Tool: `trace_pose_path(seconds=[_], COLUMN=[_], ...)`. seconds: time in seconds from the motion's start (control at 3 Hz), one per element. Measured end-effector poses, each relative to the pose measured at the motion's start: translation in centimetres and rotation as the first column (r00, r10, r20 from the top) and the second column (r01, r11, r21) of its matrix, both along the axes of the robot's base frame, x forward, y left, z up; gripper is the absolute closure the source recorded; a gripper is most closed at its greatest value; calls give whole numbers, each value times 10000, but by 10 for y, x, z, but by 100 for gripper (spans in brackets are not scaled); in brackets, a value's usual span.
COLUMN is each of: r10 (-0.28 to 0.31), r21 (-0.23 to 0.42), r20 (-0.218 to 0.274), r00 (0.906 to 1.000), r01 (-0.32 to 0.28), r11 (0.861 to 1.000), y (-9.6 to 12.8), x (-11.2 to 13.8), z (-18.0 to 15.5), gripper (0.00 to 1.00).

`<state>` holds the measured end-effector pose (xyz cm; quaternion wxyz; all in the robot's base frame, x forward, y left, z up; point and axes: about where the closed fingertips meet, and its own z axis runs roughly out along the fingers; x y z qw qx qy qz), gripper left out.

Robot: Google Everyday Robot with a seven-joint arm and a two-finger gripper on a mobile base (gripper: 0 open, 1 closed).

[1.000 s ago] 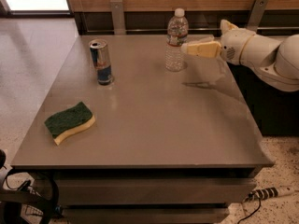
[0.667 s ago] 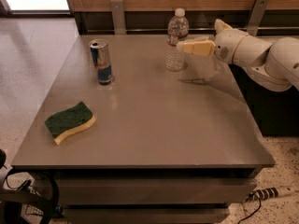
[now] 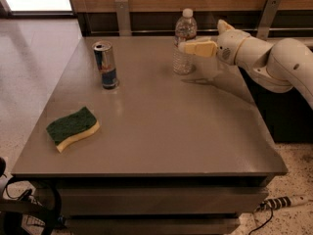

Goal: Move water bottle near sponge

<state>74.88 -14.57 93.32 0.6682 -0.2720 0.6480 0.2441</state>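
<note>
The water bottle (image 3: 184, 31), clear and ribbed with a white cap, stands upright at the far middle of the table. My gripper (image 3: 190, 46) comes in from the right at the bottle's mid height, and its pale yellow tip overlaps the bottle's right side. The white arm (image 3: 274, 58) stretches off to the right edge. The sponge (image 3: 73, 128), dark green on top over yellow foam, lies flat near the table's front left corner, far from the bottle.
A blue-and-silver drink can (image 3: 106, 65) stands upright at the back left, between bottle and sponge. The grey table (image 3: 161, 131) drops off at its front and right edges. Two metal posts stand behind the table against a wooden wall. Cables lie on the floor.
My gripper has moved left towards the water bottle and now overlaps its right side. The bottle, can and sponge have not moved.
</note>
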Motion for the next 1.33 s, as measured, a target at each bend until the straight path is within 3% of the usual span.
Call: trace_pose_path(seconds=[0.33, 1.33], r10=[64, 227], r21=[-70, -260], r20=[-133, -177], r00=[9999, 9996], r01=[-65, -232], r11=[10000, 9994], y=[7, 23], x=[7, 11], z=[-4, -5], gripper=[0, 70])
